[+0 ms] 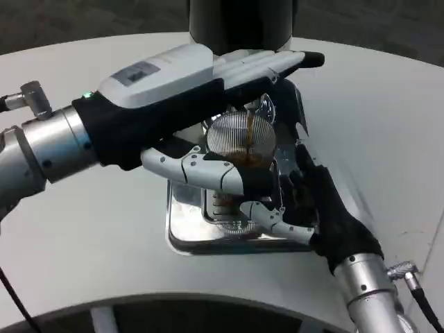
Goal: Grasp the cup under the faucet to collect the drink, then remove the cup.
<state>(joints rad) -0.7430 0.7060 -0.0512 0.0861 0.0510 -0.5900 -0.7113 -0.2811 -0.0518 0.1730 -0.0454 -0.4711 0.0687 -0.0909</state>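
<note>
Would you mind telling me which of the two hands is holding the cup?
Neither hand: the left is open above the cup, while the right hand is open beside it.

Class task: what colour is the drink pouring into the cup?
Dark brown drink, seen in the head view, streaming into the clear ribbed cup.

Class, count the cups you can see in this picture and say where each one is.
1. A clear ribbed cup stands over the metal drip tray, a brown stream pouring into it, held by neither hand. Hands could hide others.

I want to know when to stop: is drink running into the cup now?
Yes, running: a brown stream falls into the cup.
</note>
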